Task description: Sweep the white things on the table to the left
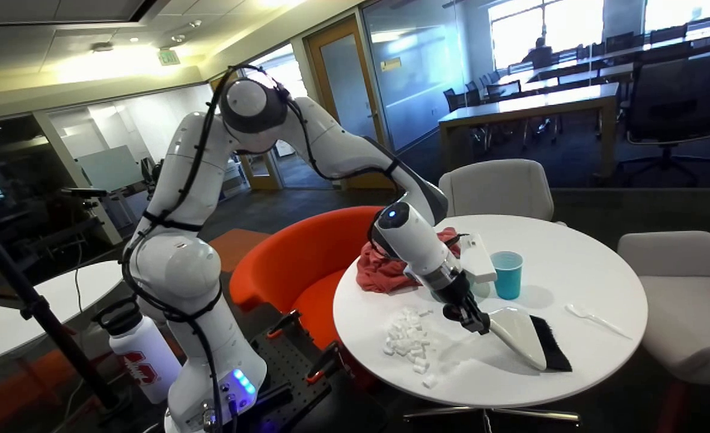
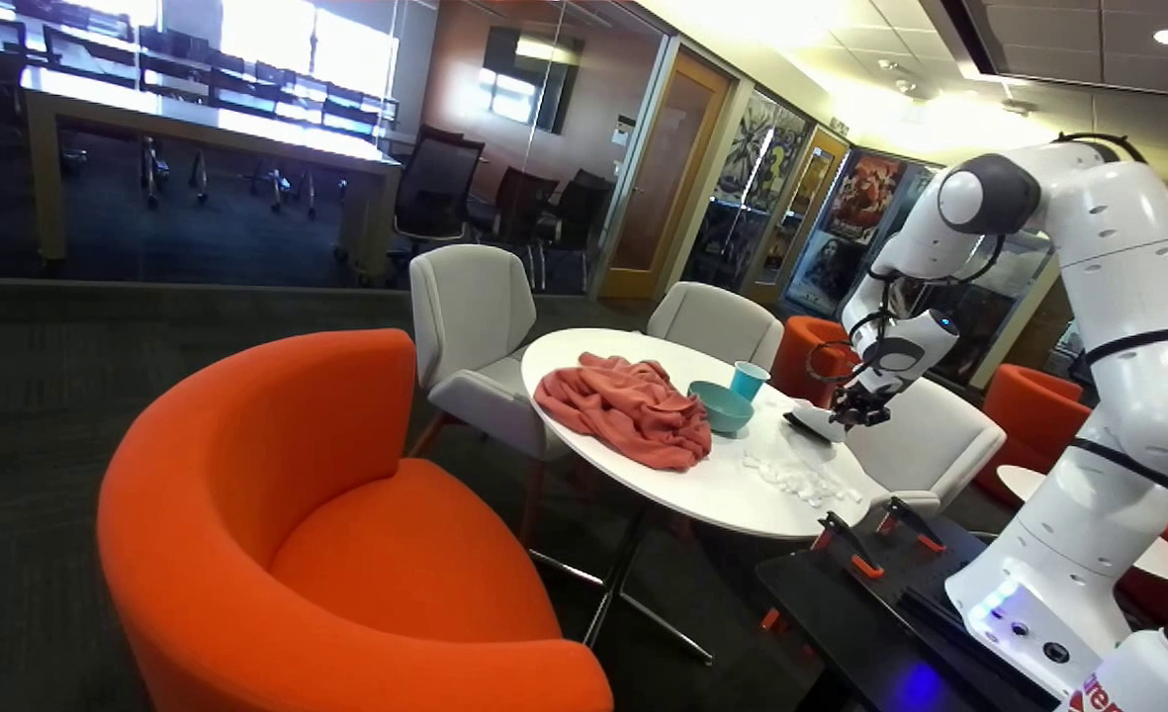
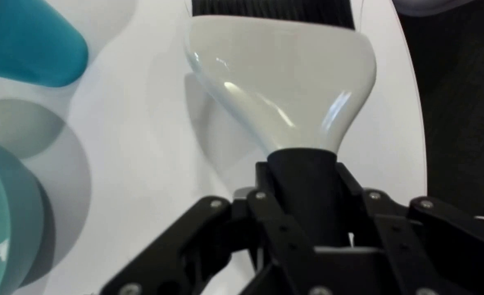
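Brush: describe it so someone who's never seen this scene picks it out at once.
Find the round white-topped table, then the black gripper above it. The brush is what that gripper holds, its glossy off-white body flaring out from a black handle. Its wide edge of black bristles sets it apart from the loose white pieces and the blue cup nearby.

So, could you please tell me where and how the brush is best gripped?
Probably the black handle, where the gripper holds it, coming from the end opposite the bristles, closing across its width: it is slim, while the pale head flares wide.
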`<state>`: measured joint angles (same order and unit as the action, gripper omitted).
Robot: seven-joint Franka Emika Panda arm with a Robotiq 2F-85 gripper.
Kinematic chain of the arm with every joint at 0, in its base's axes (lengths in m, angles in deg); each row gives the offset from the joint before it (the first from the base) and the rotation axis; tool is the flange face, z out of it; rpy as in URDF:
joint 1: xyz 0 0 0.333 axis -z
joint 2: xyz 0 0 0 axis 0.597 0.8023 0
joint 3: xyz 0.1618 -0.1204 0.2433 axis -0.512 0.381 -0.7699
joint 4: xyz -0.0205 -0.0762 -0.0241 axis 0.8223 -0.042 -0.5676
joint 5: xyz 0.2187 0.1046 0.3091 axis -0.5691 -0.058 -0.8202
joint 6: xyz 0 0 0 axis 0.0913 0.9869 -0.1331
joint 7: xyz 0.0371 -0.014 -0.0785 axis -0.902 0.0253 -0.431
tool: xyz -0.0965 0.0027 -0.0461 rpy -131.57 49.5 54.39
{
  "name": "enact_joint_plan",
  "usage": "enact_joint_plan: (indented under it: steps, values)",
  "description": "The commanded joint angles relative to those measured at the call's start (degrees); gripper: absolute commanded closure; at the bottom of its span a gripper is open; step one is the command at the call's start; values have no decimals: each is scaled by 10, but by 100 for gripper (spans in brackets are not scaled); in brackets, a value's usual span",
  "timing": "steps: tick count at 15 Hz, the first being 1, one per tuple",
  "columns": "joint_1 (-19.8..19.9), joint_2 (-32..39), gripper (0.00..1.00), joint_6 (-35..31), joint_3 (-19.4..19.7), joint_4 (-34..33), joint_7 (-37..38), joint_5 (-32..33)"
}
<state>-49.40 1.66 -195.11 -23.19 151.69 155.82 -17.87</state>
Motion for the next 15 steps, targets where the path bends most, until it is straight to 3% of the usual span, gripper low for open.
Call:
enact_joint_plan:
  steps: [1,2,3,4,5,6,7,11,15]
  values:
    - [18,82,86,-3,-18,-65,-19,-44]
    - [88,61,86,-56,-92,-84,-40,-31]
    - [32,107,84,-16,-38,-89,-17,-46]
    - [44,113,74,-21,-55,-100,-16,-43]
    - [107,87,41,-74,-121,-113,-41,-28]
    - [52,124,40,-33,-66,-115,-18,-43]
    - [61,121,34,-38,-78,-119,-19,-40]
    - [51,79,4,-28,-64,-87,-45,-35]
    - [36,-14,0,-3,-40,10,-43,40]
